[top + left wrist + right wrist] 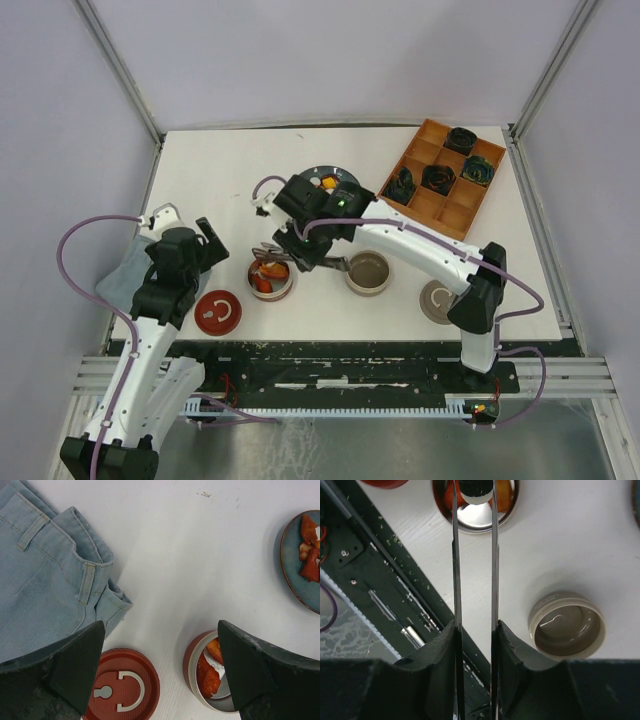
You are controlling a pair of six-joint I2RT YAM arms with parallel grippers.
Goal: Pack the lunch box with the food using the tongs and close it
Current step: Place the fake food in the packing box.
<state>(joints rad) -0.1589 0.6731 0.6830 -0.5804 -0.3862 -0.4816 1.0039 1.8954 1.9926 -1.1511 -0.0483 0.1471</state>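
The lunch box (254, 288) is a round red tin with a metal inside, near the table's front, with orange food (207, 677) in it. Its red lid (218, 312) lies to its left. My right gripper (475, 630) is shut on the silver tongs (455, 555). Their tips reach over the lunch box (475, 521) with a pale rounded piece (476, 492) between them. More food (309, 550) lies on the blue-grey plate (290, 567), mostly hidden under the right arm in the top view. My left gripper (161, 630) hangs open and empty above lid and box.
Folded light-blue jeans (45, 580) lie at the left edge. A beige round tin (368, 272) and its lid (440, 300) sit right of the lunch box. A wooden divided tray (445, 205) with dark rosettes stands at the back right.
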